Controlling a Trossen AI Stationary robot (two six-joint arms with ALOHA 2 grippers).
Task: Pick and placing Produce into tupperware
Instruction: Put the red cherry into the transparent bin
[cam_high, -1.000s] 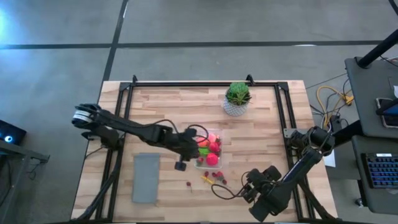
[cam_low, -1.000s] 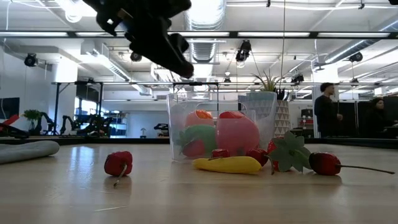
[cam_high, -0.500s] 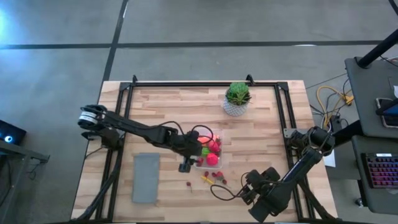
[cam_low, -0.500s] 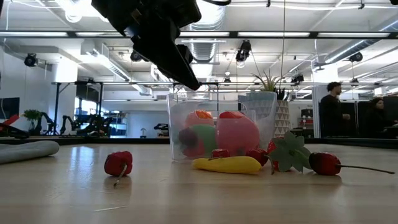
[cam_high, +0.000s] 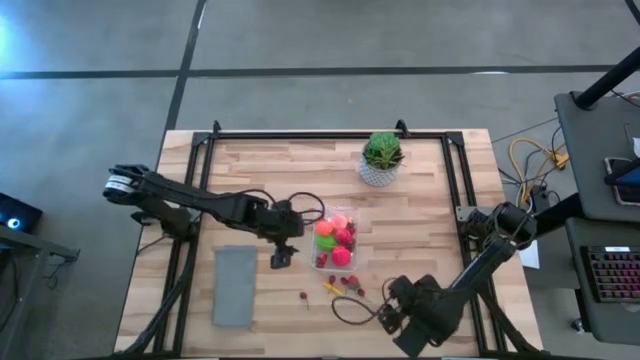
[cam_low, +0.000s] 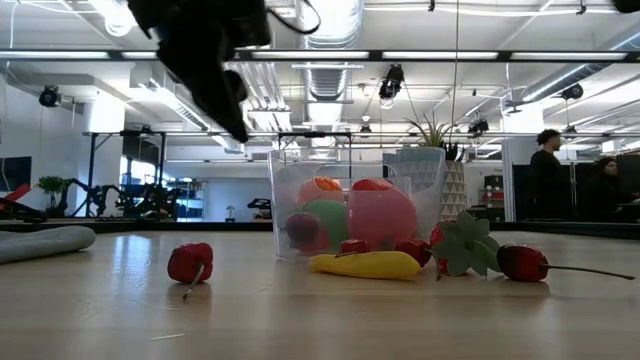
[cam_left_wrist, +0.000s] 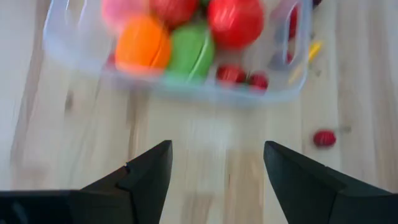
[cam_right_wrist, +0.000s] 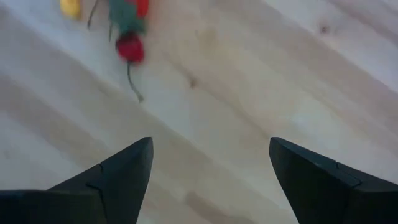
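Left gripper (cam_high: 279, 259) hovers empty with fingers apart, just beside the small clear plastic tub (cam_high: 335, 240) at mid-table, which already holds several toy fruits. I judge a drop is done; next comes the loose red berry (cam_high: 302, 296) near the tub. Right gripper (cam_high: 385, 318) moves open nearby.

table (cam_high: 420, 200): wood planks | on it: tupperware (cam_high: 335, 241), loose produce (cam_high: 343, 284), grey rectangle (cam_high: 234, 285), potted plant (cam_high: 381, 158)
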